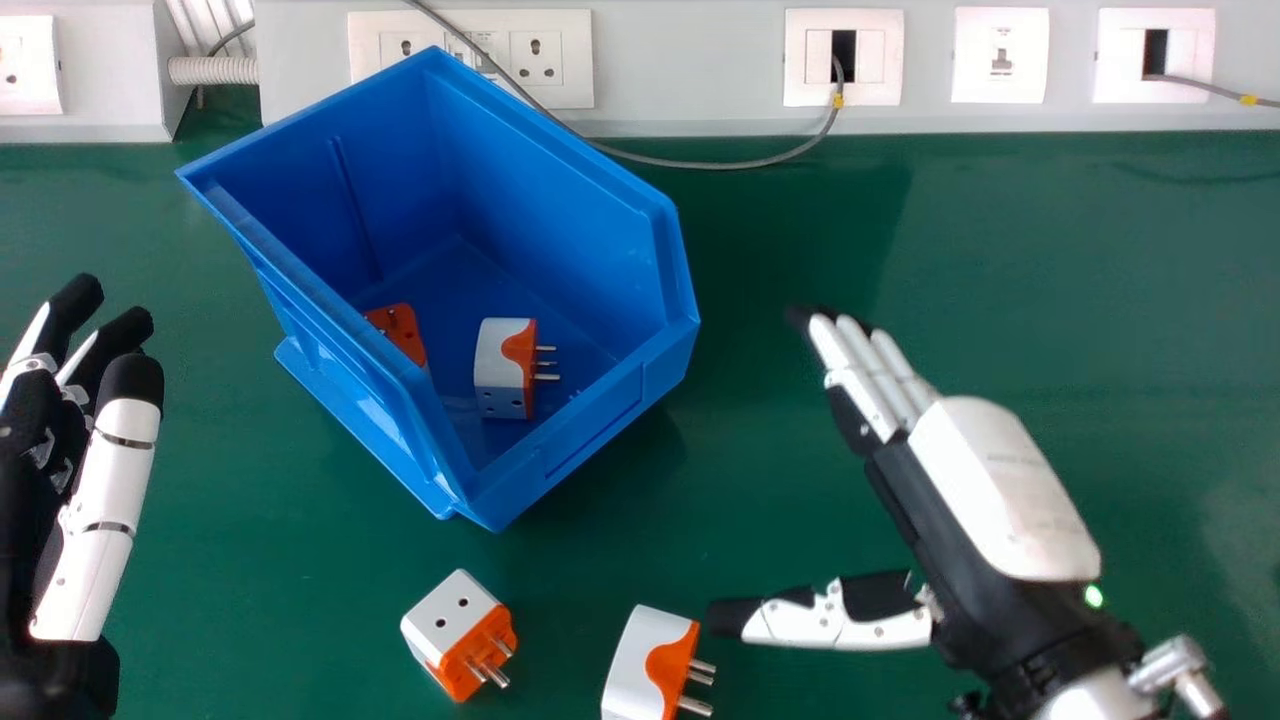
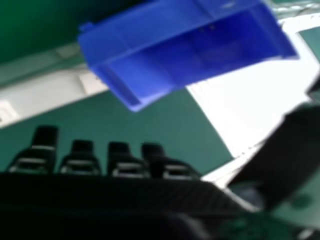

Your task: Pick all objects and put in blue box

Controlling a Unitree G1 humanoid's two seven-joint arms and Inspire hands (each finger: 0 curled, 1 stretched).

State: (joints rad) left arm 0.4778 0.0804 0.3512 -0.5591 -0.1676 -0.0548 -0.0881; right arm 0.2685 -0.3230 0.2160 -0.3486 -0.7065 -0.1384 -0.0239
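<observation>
Adapter, a chunky white plastic block with an orange pin face (image 1: 450, 610), lies on the green table (image 1: 1000, 250), on the near side of the blue plastic box (image 1: 620, 400). You have another white-and-orange adapter (image 1: 635, 660) to its right, nearer the table's near edge. Inside the box, a white-and-orange adapter (image 1: 503, 370) sits toward the near corner, pins facing right, and an orange-faced piece (image 1: 400, 328) shows by the left wall. So I'd judge you about halfway: 2 in, 2 to go.

Your right robot hand (image 1: 1000, 490) is released, fingers extended and thumb out to the side, holding nothing. Your left robot hand (image 1: 25, 500) is toward the table's left edge, relaxed and empty.

Watch that right thumb: seen from above, its tip shows just beside the right-hand adapter, and they don't touch, though you cannot tell how high the tip is. Move the hand carelessly and it could knock the block toward the table's near edge or into its neighbour. The fingers point toward the far edge, past both blocks, so closing from here would probably catch air; bring the palm back over the target before you squeeze. Smooth, boxy sides could twist out of an off-centre pinch. On the carry, too low a path could clip the box's near rim and push it toward the grey cable (image 1: 720, 168) along the far edge.
</observation>
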